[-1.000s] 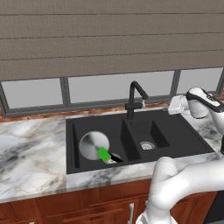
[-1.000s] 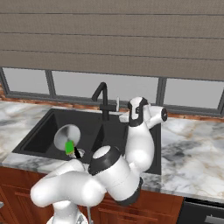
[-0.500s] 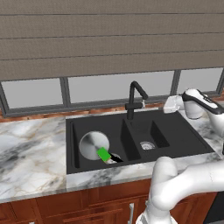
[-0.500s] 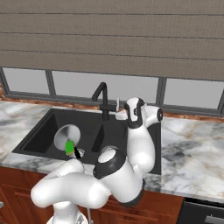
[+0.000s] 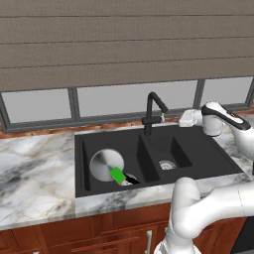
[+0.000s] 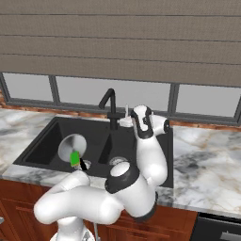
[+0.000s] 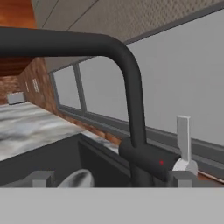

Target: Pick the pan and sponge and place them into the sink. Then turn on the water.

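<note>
With the pan and green sponge lying in the larger basin of the sink, the empty, wide-open gripper stood at about three o'clock from the black faucet, near its upright grey lever.

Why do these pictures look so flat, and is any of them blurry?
Left base view: even light, no glare on the black sink, only faint shading under the pan. Right base view: equally even, edges crisp. Hand view: the faucet looms large and soft-edged, slightly blurred up close.
</note>
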Tool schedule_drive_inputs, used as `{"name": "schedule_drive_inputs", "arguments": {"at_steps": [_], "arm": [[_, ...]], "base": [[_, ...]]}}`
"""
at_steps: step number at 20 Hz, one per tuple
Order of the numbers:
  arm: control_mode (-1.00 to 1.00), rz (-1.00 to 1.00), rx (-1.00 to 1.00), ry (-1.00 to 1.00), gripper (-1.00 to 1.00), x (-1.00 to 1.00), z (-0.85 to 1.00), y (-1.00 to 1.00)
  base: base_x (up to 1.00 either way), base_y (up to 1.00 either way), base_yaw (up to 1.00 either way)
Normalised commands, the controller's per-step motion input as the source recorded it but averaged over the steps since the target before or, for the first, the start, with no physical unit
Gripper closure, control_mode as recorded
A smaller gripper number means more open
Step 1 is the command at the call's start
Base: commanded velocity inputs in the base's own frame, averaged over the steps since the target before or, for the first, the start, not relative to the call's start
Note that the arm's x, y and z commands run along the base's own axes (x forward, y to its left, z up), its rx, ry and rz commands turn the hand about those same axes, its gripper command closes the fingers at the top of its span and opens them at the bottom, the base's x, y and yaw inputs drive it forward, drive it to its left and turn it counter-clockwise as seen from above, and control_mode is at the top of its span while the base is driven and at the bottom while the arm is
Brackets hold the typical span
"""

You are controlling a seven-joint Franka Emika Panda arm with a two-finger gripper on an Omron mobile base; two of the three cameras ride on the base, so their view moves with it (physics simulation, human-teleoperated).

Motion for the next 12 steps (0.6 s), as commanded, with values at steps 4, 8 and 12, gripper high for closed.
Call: {"name": "schedule_drive_inputs", "arguments": {"at_steps": [4,8,12], "arm": [[-1.00,0.00,0.10,0.00,-1.00,0.26,0.02,0.14],[-1.00,0.00,0.10,0.00,-1.00,0.33,0.04,0.12],[-1.00,0.00,0.09,0.00,-1.00,0.37,0.01,0.10]], "base": [[0.00,0.00,0.00],[0.00,0.00,0.00],[0.00,0.00,0.00]]}}
